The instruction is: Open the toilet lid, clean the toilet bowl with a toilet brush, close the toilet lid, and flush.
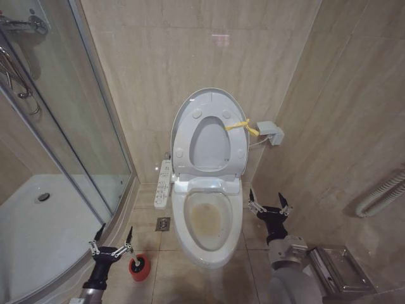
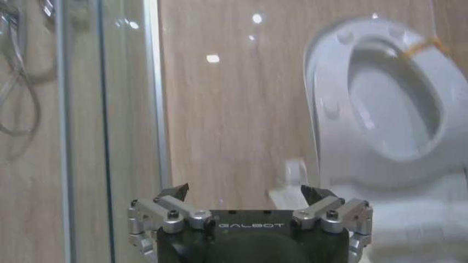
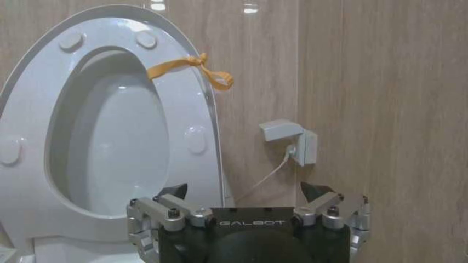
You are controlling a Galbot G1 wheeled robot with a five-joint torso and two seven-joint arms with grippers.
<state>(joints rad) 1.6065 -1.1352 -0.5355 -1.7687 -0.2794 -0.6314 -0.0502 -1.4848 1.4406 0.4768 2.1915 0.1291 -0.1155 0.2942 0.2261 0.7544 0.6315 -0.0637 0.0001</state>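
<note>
The toilet lid (image 1: 212, 145) stands upright against the wall with the seat ring (image 1: 190, 126) raised against it, and a yellow strap (image 1: 242, 125) is tied at its right edge. Below, the toilet bowl (image 1: 181, 221) lies open with a yellowish stain inside. My left gripper (image 1: 114, 244) is open well above the floor, left of the bowl, above and beside the toilet brush's red cup holder (image 1: 140, 269). My right gripper (image 1: 269, 204) is open to the right of the bowl. The wrist views show the left gripper (image 2: 245, 192) and right gripper (image 3: 245, 189) facing the lid (image 2: 395, 109) (image 3: 117, 137), both with nothing in them.
A glass shower enclosure and its white tray (image 1: 38, 234) fill the left. A control panel (image 1: 163, 183) juts from the toilet's left side, with a floor drain (image 1: 162, 223) below it. A wall socket box (image 1: 271, 132), a hose (image 1: 380, 193) and a metal rack (image 1: 342, 269) are on the right.
</note>
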